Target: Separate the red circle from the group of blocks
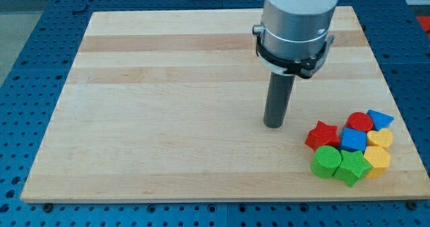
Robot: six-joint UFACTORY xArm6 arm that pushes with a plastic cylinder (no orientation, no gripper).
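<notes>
Eight blocks clustering at the tabletop (168, 119) lower right, red circle (360, 121) sitting at the cluster's top between red star (322, 134) and blue triangle (379, 117), lying right of my tip (273, 125), well apart; no fingers fitted, nothing grasped.

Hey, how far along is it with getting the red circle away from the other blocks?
Nothing looks done yet: the red circle sits packed in the cluster at the view's bottom right, against the blue triangle and blue cube. In hand: my tip rests on the board, apart from the blocks, to the view's left of the red star. Left: reach the circle and push it clear.
</notes>
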